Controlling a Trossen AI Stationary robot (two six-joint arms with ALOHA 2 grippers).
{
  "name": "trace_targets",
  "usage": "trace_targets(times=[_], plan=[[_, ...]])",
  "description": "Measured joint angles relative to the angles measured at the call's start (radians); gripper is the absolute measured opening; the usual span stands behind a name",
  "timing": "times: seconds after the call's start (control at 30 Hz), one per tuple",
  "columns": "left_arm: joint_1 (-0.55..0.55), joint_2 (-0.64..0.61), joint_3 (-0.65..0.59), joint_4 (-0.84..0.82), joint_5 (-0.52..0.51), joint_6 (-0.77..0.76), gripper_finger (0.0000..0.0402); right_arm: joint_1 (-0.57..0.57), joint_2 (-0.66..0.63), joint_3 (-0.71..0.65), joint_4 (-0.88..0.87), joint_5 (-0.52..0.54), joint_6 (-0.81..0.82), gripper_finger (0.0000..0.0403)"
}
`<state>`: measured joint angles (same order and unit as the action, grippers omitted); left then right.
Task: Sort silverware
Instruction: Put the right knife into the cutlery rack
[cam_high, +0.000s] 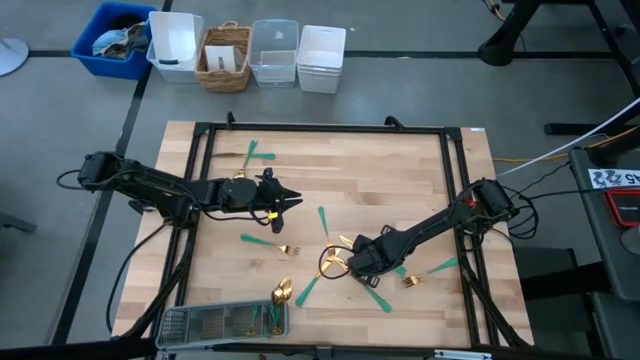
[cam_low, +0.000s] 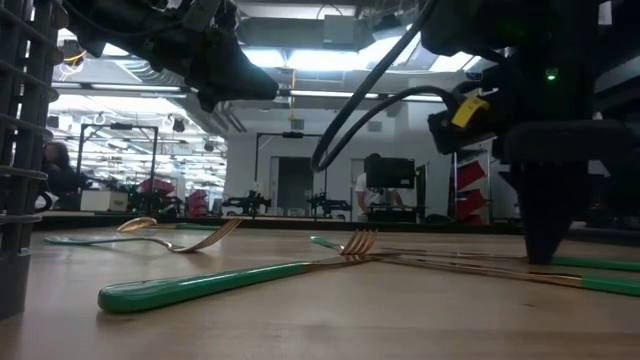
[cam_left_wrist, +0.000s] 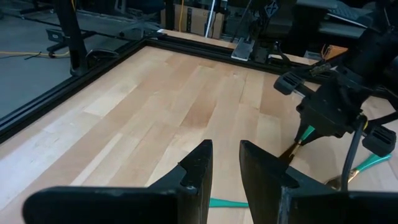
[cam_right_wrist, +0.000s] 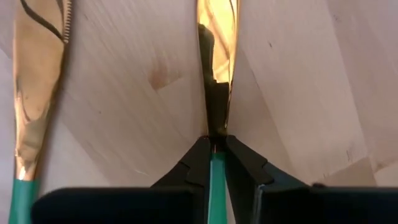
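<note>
The counter (cam_high: 380, 170) is showing pale wood planks with a soft grain, framed by dark metal rails. Scattered over it is the silverware (cam_high: 345, 262): slim pieces with polished gold heads and smooth teal-green handles, most of them lying in a loose cluster on the right half, with two pieces lying apart near the far-left rail. In the low view a knife (cam_low: 250, 275) is lying flat in the foreground, its blade pointing away and its glossy green handle pointing toward the camera.

The right claw (cam_high: 352, 265) is reaching down into the cluster with its fingertips at the counter. In the right wrist view its two dark, wedge-shaped fingers (cam_right_wrist: 239, 168) are pinching narrowly on a thin utensil (cam_right_wrist: 217, 93), right where the teal handle meets the tapering, mirror-like gold neck; a second gold piece (cam_right_wrist: 34, 106) is lying beside it, apart.

The left claw (cam_high: 290, 200) is hovering above the middle-left of the counter, its matte black fingers (cam_left_wrist: 199, 171) standing slightly apart with a narrow gap and nothing between them.

A grey mesh tray (cam_high: 225, 320) is sitting at the near edge, its fine wire grid holding a few pieces; two gold spoons (cam_high: 282, 292) are standing in its far-right corner, their heads sticking out over the rim. Beyond the counter, plastic bins and a woven basket (cam_high: 226, 58) are standing in a row.
</note>
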<state>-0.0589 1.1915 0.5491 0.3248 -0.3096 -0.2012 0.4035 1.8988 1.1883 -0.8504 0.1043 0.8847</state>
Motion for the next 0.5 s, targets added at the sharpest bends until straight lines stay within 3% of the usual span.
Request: trace_targets(times=[0.5], plan=[[0.000, 0.000, 0.000, 0.000, 0.000, 0.000, 0.0072, -0.034, -0.001, 0.005, 0.001, -0.007, -0.011, 0.0041]])
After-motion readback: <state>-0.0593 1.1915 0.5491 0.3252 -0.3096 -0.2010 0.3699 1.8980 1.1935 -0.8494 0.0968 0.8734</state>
